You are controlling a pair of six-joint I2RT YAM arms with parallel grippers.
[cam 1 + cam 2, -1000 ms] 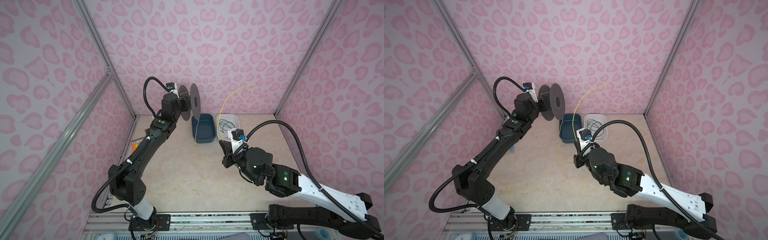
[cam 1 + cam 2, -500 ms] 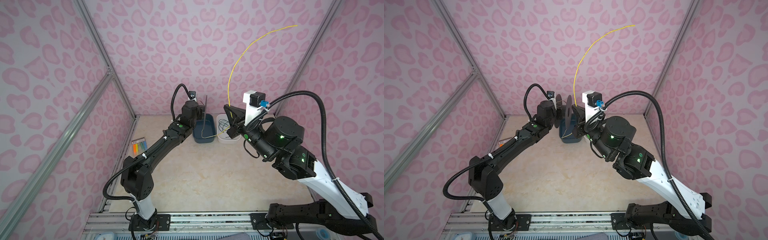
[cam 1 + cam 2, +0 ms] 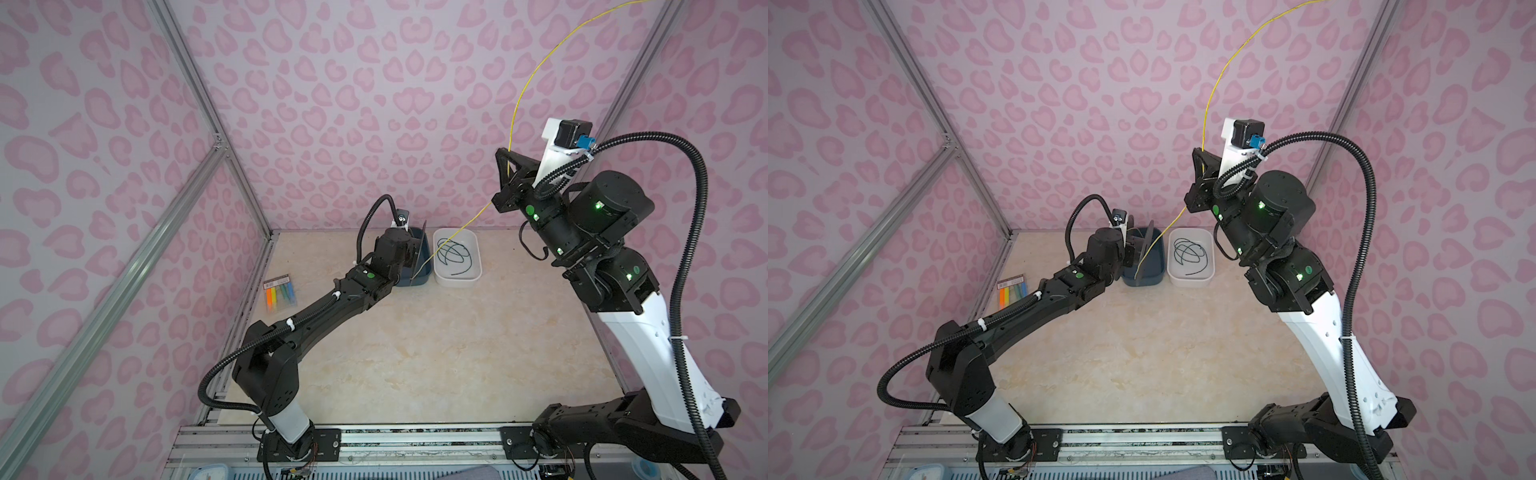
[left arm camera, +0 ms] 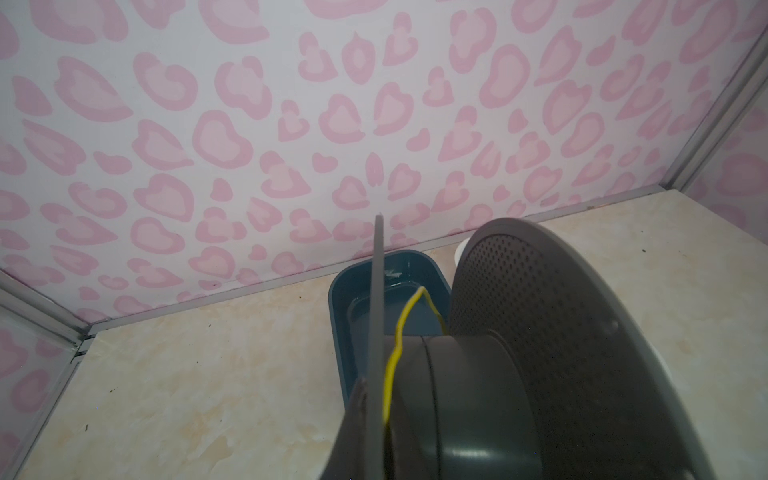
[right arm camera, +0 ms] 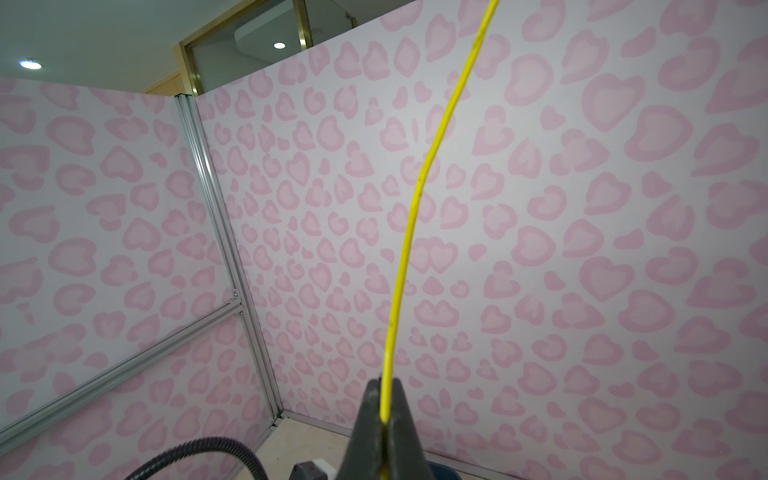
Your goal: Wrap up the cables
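the right gripper [image 3: 506, 154] is raised high near the back wall, its tips pointing about level, and its jaws are pressed together on the yellow wire [image 3: 515, 109]; the right wrist view shows the wire [image 5: 409, 232] coming straight out from between the two dark fingertips [image 5: 399, 399]. above the grip the wire arcs up and away to the top edge of both top views. below the gripper it runs down at a slant, passes over a corner of the white bin [image 3: 457, 281] and ends at the grey spool [image 3: 420, 252], which is held edge-on over the blue bin [image 3: 417, 282]. the left gripper [image 3: 1131, 254] is at that spool, closed almost all the way, and from the left wrist view it seems to pinch the thin flange of the spool [image 4: 540, 332], though the fingers are mostly hidden there. in that same view a short loop of the wire [image 4: 399, 332] lies against the hub between the two flanges, with the blue bin [image 4: 338, 299] just behind. a dark cord [image 3: 453, 253] lies coiled loosely inside the white bin. a small packet of coloured strips [image 3: 280, 293] lies flat on the table [image 3: 415, 353] near the left wall, well apart from both bins.
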